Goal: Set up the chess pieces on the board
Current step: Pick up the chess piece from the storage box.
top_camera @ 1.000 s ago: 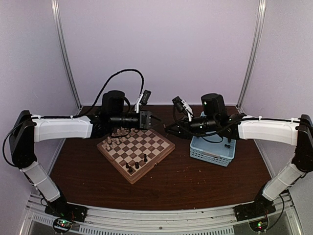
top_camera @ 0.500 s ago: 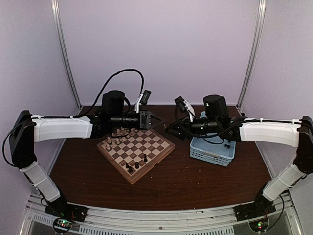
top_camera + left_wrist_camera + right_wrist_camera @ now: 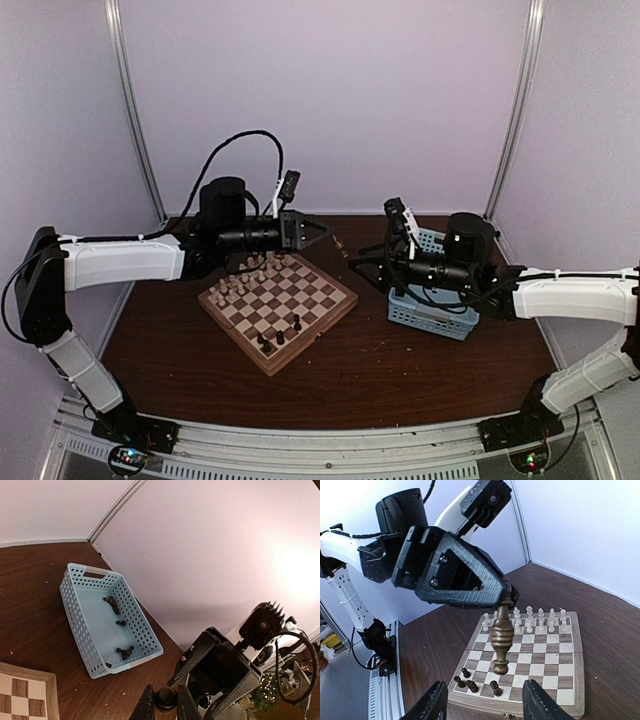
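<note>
At left pincer [image 3: 506, 589], turned brown chessman [image 3: 501, 639]

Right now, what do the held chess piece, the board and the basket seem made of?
The dark chess piece in the left gripper: probably turned wood with a glossy brown varnish, judging by its ringed profile and highlights. The chessboard: wood or veneer, satin, with light and dark brown squares and a tan border. The basket: light blue moulded plastic, its walls perforated with round holes.

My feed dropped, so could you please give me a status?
Left gripper shut on dark piece. Right gripper open, empty. Board partly set. Nothing in the way.
</note>
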You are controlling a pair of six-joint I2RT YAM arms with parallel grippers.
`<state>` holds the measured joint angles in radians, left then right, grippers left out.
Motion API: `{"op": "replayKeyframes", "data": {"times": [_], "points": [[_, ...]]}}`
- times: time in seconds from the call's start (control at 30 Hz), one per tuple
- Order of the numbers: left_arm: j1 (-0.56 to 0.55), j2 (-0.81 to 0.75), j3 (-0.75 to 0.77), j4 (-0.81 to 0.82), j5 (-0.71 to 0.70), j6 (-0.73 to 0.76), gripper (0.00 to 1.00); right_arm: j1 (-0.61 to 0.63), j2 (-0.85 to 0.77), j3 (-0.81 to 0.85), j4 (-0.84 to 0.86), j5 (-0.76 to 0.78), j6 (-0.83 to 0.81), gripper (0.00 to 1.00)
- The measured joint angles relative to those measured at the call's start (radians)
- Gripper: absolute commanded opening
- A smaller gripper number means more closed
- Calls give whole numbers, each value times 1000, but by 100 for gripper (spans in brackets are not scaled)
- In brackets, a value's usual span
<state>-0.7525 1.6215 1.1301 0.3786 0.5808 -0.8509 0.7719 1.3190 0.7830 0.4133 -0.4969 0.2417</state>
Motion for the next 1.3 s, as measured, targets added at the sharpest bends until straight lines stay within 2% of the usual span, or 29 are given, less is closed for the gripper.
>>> {"op": "replayKeyframes", "data": {"times": [0.33, 0.53, 0.67, 0.8, 1.1, 1.3], "points": [[16, 1, 31, 133, 12, -150, 10, 9, -15, -21, 140, 81, 32, 44], [21, 6, 36, 188, 25, -218, 10, 10, 10, -21, 236, 97, 63, 43], [21, 7, 37, 202, 26, -241, 10, 10, 39, -15, 267, 97, 77, 42], [21, 8, 37, 204, 28, -251, 10, 10, 68, -1, 283, 97, 82, 36], [21, 25, 38, 227, 36, -280, 10, 13, 76, 21, 319, 95, 88, 35], [21, 27, 38, 231, 40, -286, 9, 14, 77, 32, 322, 93, 90, 22]]}}
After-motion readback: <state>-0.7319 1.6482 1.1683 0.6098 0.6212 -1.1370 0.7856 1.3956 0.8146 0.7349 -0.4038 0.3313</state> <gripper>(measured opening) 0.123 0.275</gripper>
